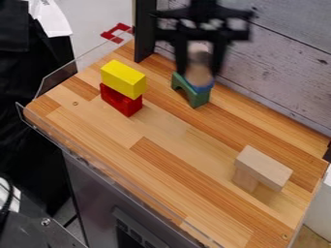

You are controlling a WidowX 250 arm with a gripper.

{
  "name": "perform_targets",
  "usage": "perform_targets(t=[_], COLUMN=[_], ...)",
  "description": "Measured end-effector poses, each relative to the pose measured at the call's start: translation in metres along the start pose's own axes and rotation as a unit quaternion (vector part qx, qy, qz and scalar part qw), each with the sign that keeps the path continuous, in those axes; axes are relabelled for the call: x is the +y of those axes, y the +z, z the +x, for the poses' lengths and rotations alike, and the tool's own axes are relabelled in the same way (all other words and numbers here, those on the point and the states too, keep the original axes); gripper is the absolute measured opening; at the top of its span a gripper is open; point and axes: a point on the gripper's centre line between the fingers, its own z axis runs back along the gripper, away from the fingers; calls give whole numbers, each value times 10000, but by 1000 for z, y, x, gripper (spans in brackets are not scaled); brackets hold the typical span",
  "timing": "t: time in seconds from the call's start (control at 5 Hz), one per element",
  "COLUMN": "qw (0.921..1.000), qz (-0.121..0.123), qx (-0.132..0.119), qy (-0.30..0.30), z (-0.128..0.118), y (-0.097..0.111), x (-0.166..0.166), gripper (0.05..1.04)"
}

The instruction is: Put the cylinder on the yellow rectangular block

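Note:
At the top, right of centre, the gripper (pixel 200 62) hangs above the back of the table, shut on the wooden cylinder (pixel 199 73). The cylinder is upright and blurred, with its lower end just over or touching a blue piece (pixel 203 89) on top of the green arch block (pixel 195 98); which of the two I cannot tell. Left of the gripper, the yellow rectangular block (pixel 123 78) lies on top of a red block (pixel 121 100).
A plain wooden block (pixel 263 165) rests on a smaller wooden support (pixel 245 180) at the right of the table (pixel 155 169). Low clear walls edge the table's left and front sides. A grey plank wall (pixel 278 72) stands behind.

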Motion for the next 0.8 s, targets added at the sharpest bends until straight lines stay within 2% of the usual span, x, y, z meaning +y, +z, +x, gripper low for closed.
perform_targets(t=[0.2,0.8], qw=[9996,9952], qz=[-62,231], qx=[75,27], qy=[279,953], z=[17,31], y=[-3,1], x=[25,67], gripper=[487,487])
